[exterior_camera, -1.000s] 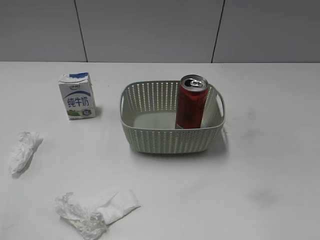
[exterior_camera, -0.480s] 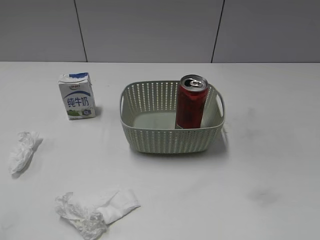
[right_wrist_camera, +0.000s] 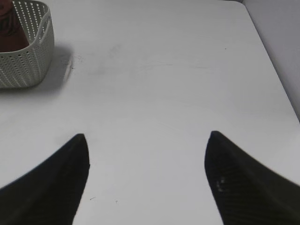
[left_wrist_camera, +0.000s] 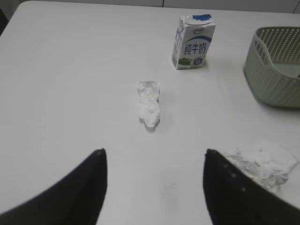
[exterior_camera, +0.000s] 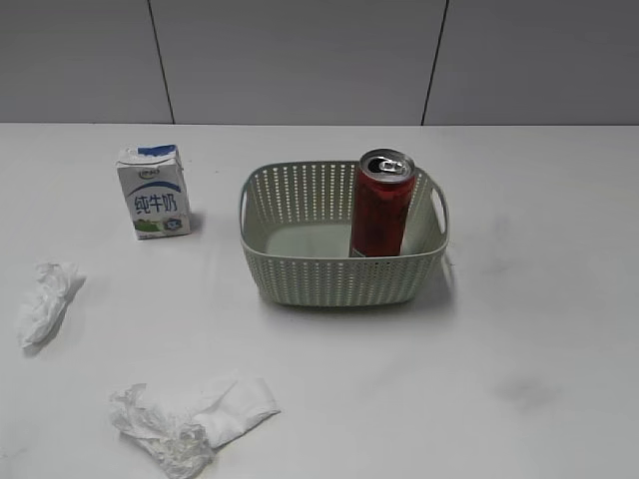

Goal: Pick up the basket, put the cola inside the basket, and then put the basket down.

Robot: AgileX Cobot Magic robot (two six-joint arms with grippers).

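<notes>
The pale sage-green basket (exterior_camera: 300, 271) stands on the white table at the middle. The dark-red cola can (exterior_camera: 380, 210) stands upright inside it, at its right end. The basket also shows at the right edge of the left wrist view (left_wrist_camera: 269, 75) and at the top left of the right wrist view (right_wrist_camera: 28, 61), where a bit of the cola (right_wrist_camera: 10, 30) shows through the rim. My left gripper (left_wrist_camera: 153, 152) is open and empty, well short of the basket. My right gripper (right_wrist_camera: 147, 136) is open and empty over bare table. Neither gripper shows in the exterior view.
A white-and-blue milk carton (exterior_camera: 153, 192) stands left of the basket, also in the left wrist view (left_wrist_camera: 193, 41). Crumpled tissues lie at the left (exterior_camera: 45, 301) and front left (exterior_camera: 190, 417); in the left wrist view one lies ahead (left_wrist_camera: 149, 102), another by the right finger (left_wrist_camera: 262, 161).
</notes>
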